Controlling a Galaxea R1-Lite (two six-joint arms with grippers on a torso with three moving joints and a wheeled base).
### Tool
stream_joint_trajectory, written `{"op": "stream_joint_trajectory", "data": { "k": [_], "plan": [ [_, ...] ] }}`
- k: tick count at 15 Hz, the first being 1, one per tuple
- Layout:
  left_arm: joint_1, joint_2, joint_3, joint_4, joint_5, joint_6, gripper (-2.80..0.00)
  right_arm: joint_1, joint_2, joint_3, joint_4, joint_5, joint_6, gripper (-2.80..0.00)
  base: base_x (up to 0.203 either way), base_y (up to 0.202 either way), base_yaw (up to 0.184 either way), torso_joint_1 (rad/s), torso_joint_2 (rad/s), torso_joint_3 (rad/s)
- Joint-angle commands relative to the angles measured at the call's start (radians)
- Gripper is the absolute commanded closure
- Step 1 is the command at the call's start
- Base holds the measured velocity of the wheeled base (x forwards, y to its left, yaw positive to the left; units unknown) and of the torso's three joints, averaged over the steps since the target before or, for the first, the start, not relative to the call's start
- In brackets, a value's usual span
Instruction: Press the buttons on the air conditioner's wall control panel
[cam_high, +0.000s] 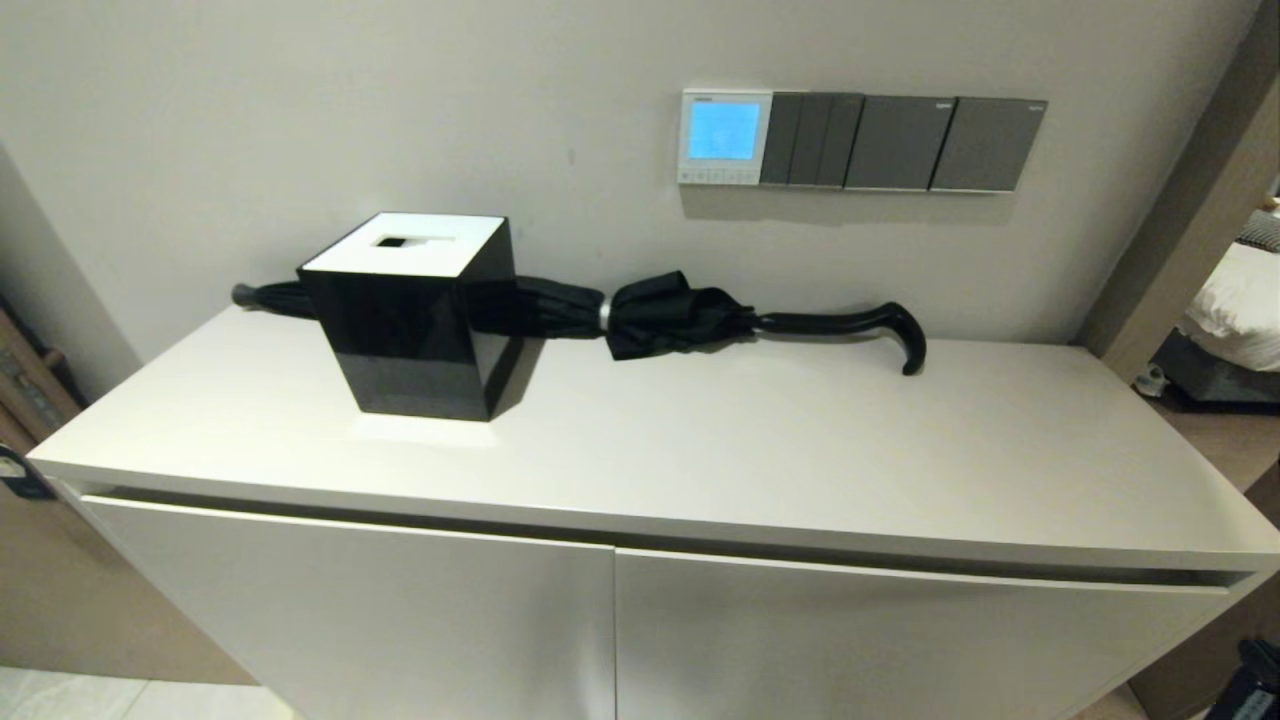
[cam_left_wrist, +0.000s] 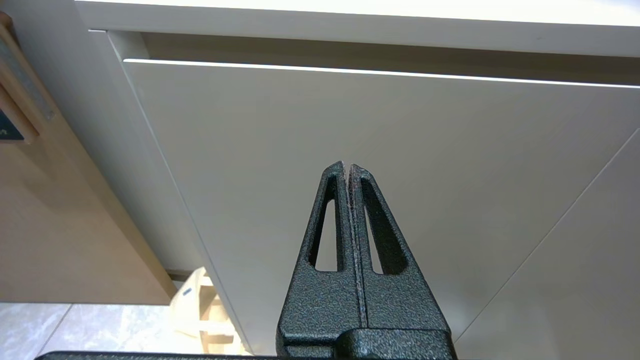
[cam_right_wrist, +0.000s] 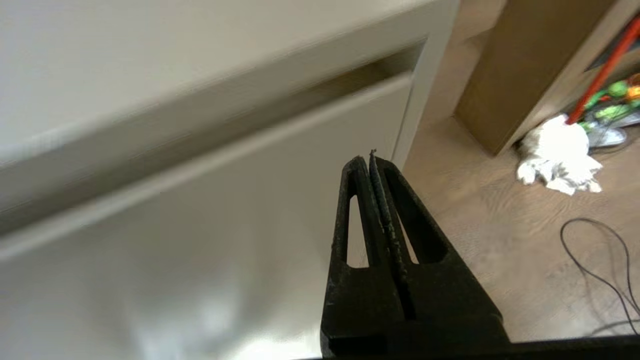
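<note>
- While the control panel (cam_high: 724, 137) glowed blue on the wall, your left gripper (cam_left_wrist: 348, 167) sat pinched closed, low before the cabinet (cam_left_wrist: 350, 145).
- Your right gripper (cam_right_wrist: 372, 160) was likewise closed, empty, by the cabinet's corner.

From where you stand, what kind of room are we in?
Probably a hotel room entryway: a white-framed wall thermostat with lit blue screen beside dark grey switch plates, a folded black umbrella on a white cabinet, and a white-sheeted bed through the doorway.
</note>
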Motion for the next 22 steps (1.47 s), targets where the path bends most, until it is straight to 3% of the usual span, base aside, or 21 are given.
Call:
{"op": "stream_joint_trajectory", "data": {
  "k": [1,9,11,12,14,17,20,22],
  "plan": [
    [0.000,0.000,0.000,0.000,0.000,0.000,0.00,0.010,0.076,0.023,-0.060,-0.046,0.002,0.00,0.000,0.000,0.000,0.000,0.00,0.000],
    [0.000,0.001,0.000,0.000,0.000,0.000,0.00,0.024,0.035,0.022,-0.066,-0.045,0.002,0.00,0.000,0.000,0.000,0.000,0.00,0.000],
    [0.000,0.001,0.000,-0.001,0.000,0.000,0.00,0.009,-0.042,0.017,-0.052,-0.030,-0.043,0.00,0.000,0.000,0.000,0.000,0.00,0.000],
    [0.000,0.001,0.000,-0.001,0.000,0.000,0.00,-0.034,-0.080,0.016,-0.049,0.016,-0.082,0.00,0.000,0.000,0.000,0.000,0.00,0.000],
    [0.000,0.000,0.000,0.000,0.000,0.001,0.00,-0.219,-0.199,0.014,-0.022,0.225,-0.170,0.00,0.000,0.000,0.000,0.000,0.00,0.000],
    [0.000,0.000,0.000,-0.001,0.000,0.000,0.00,-0.425,-0.469,0.000,0.193,0.512,-0.261,0.00,0.000,0.000,0.000,0.000,0.00,0.000],
    [0.000,0.002,0.000,0.000,0.000,0.000,0.00,-0.541,-0.694,0.001,0.395,0.699,-0.376,0.00,0.000,0.000,0.000,0.000,0.00,0.000],
    [0.000,0.001,0.000,-0.001,0.000,0.000,0.00,-0.580,-0.708,0.011,0.441,0.800,-0.449,0.00,0.000,0.000,0.000,0.000,0.00,0.000]
  ]
}}
